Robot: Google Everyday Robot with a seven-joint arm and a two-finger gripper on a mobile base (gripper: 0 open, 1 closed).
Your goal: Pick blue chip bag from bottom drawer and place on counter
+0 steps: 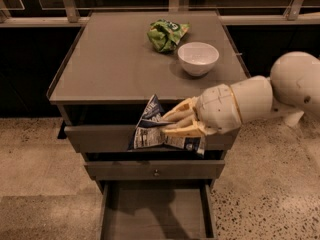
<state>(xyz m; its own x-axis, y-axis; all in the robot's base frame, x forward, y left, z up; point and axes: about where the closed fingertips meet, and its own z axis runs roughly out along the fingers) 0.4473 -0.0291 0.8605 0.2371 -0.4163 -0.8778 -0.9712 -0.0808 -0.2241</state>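
Holding the blue chip bag (149,130) mid-frame.
Gripper (172,124) is clamped on it, below the front edge of the desk (115,69), above the open bottom drawer (155,211).

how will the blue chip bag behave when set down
Probably floppy: the blue chip bag crumples where the gripper, before the upper drawers, pinches it. Likely light, hanging from that one grip. It may slump on the counter.

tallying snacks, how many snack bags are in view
2. The green snack bag lies on the counter; the blue chip bag is held in the gripper, before the upper drawers. Others may be hidden.
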